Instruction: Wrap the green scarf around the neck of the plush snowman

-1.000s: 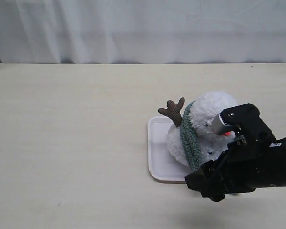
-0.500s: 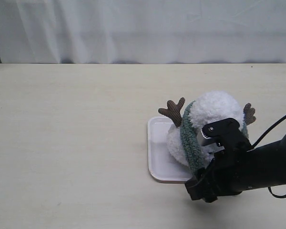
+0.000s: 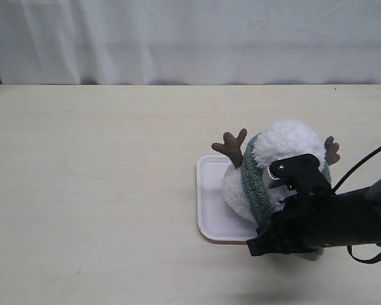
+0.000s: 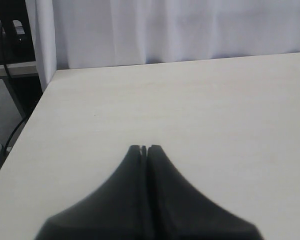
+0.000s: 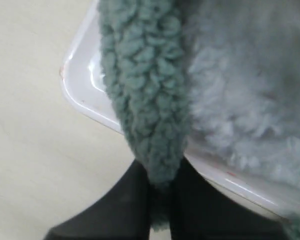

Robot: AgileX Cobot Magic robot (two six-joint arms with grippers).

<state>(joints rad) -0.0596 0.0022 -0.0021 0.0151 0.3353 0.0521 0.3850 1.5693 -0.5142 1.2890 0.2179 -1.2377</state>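
The plush snowman (image 3: 282,149) lies on a white tray (image 3: 209,197), with brown twig arms (image 3: 230,147) sticking up on both sides. The green scarf (image 3: 253,184) runs across the crease between head and body. In the right wrist view the scarf (image 5: 140,85) hangs down beside the white plush (image 5: 245,90), and my right gripper (image 5: 161,187) is shut on its end. In the exterior view the right gripper (image 3: 267,244) sits low at the tray's near edge. My left gripper (image 4: 144,148) is shut on nothing over bare table, far from the snowman.
The white tray (image 5: 80,95) lies on a pale wooden table (image 3: 89,190). A white curtain (image 3: 190,38) hangs behind the table. The left wrist view shows the table's edge (image 4: 37,107) with dark equipment beyond it.
The right arm has dropped lower and moved left in front of the snowman, closing on the scarf end at the tray's near edge. The snowman's right twig arm came into view.
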